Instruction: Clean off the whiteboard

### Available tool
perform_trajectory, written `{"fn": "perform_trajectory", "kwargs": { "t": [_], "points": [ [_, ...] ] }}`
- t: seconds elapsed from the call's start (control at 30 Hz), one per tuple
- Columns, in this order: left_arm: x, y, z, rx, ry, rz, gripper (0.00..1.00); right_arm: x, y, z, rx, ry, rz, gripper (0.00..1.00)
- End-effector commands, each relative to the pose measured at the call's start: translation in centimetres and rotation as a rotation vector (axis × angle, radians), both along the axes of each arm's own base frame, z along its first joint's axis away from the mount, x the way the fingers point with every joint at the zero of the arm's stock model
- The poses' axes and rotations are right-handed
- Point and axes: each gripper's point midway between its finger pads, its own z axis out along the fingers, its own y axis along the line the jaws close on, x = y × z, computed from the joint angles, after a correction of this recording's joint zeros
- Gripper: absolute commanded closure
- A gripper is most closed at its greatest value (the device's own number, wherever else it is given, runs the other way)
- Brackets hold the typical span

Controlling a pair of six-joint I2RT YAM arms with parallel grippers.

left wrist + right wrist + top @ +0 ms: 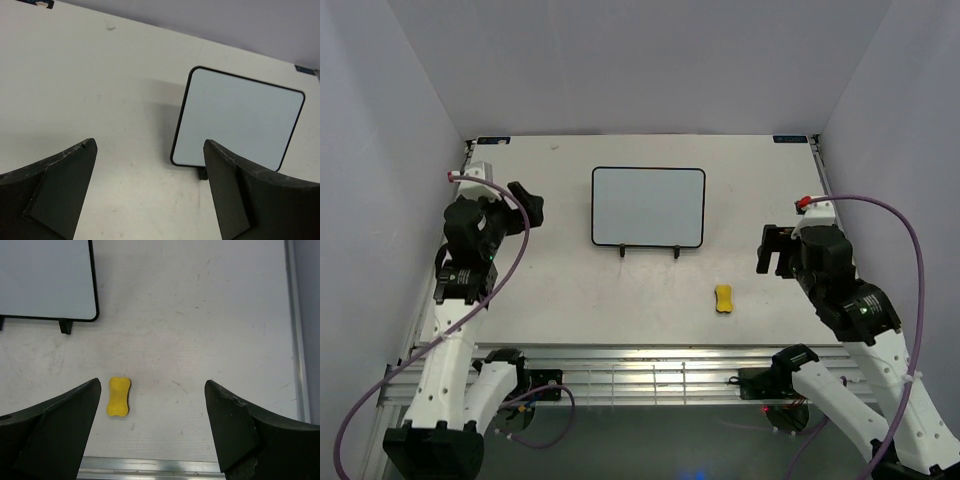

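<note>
The whiteboard (648, 206) stands blank at the table's middle back, a white board with a thin black frame on a wire stand with black feet (623, 252). It also shows in the left wrist view (237, 120) and in the right wrist view (45, 280). A yellow eraser (723, 299) lies on the table in front of the board's right side; the right wrist view shows it (119, 396) near the left finger. My left gripper (525, 197) is open and empty, left of the board. My right gripper (775, 250) is open and empty, right of the eraser.
The table's metal front rail (650, 360) runs along the near edge, with cables and arm bases below. Grey walls enclose the table on the left, right and back. A metal strip (296, 330) edges the table's right side.
</note>
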Motion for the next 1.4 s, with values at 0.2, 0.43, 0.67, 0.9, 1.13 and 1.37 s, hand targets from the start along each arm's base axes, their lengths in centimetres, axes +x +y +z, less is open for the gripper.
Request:
{"fn": "perform_trajectory", "kwargs": {
  "t": [0.2,0.43,0.67,0.9,1.13,1.37],
  "points": [
    [-9.2,-0.2,-3.4,0.174,0.098,-0.082,0.02,-4.0,-2.8,5.7,0.025,-0.163,-0.019,0.10],
    [-12.4,0.2,1.7,0.164,-0.011,-0.056,0.02,-5.0,-3.0,5.3,0.060,-0.219,-0.017,0.10],
    [-13.2,1.9,4.5,0.157,-0.061,0.047,0.02,-4.8,-3.9,5.3,0.022,-0.221,-0.054,0.10],
    [-12.8,2.8,3.2,0.108,-0.028,0.125,0.02,-4.6,-4.0,5.1,0.005,-0.211,-0.053,0.10],
    [-12.6,2.1,3.4,0.127,-0.044,0.080,0.02,-4.6,-4.4,5.3,0.000,-0.221,-0.073,0.10],
    [-12.3,1.4,2.5,0.144,-0.035,0.036,0.02,-4.6,-4.4,5.5,0.002,-0.227,-0.075,0.10]
  ]
}}
